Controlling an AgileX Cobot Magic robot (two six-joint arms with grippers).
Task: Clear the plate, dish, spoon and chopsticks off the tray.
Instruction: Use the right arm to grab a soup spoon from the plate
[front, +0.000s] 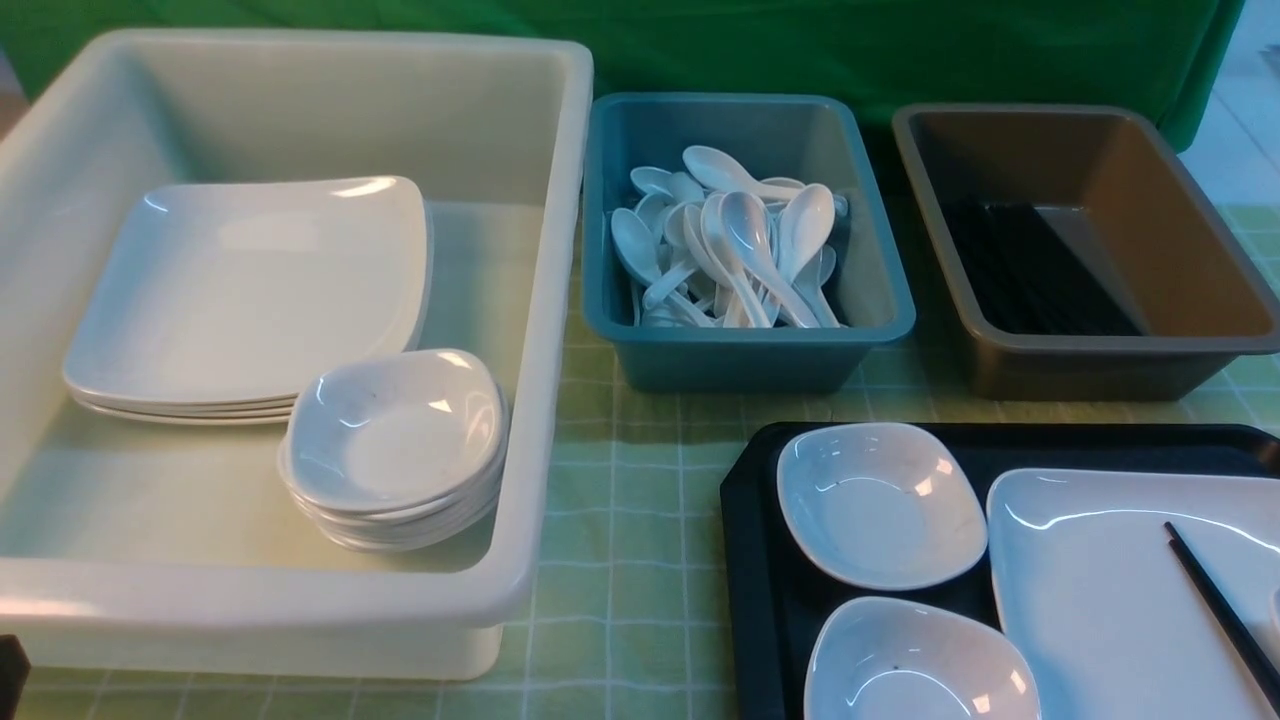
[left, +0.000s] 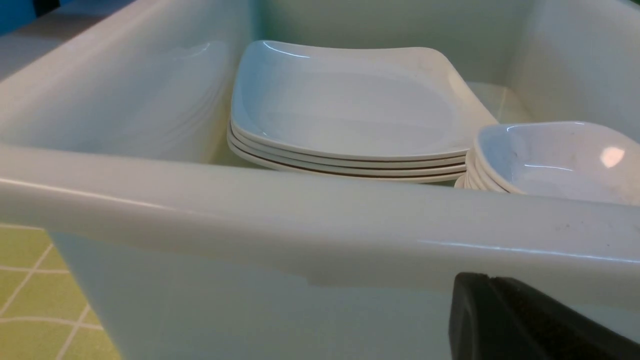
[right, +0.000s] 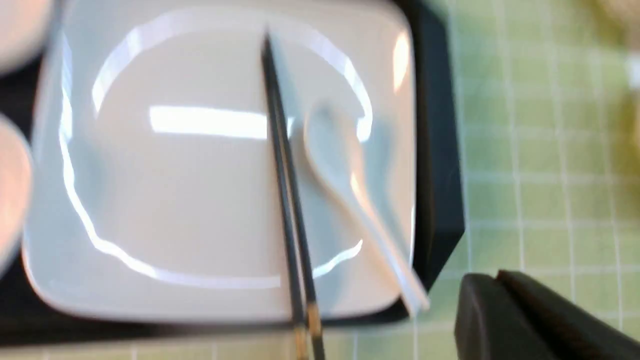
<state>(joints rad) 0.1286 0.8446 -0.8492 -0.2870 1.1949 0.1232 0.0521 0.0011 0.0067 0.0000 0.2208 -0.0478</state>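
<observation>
Nothing looks cleared yet; the tray (front: 750, 560) at the table's (front: 640, 560) 4 o'clock holds two dishes (front: 880, 505) and the plate (front: 1090, 580), which carries the chopsticks (front: 1215, 597) with the spoon (right: 350, 185) just beside them; the right jaws hover near the plate's edge, pressed together, empty; the left jaws, likewise closed on nothing, sit by the white tub (front: 540, 400) at 9 o'clock; likely next: part the right jaws, pinch both sticks, carry them to the brown tub (front: 1180, 250) at 1 o'clock.

The tray (front: 750, 560) holds a far dish (front: 880, 505), a near dish (front: 915, 665) and the plate (front: 1090, 580). Black chopsticks (front: 1220, 605) lie on the plate.
</observation>
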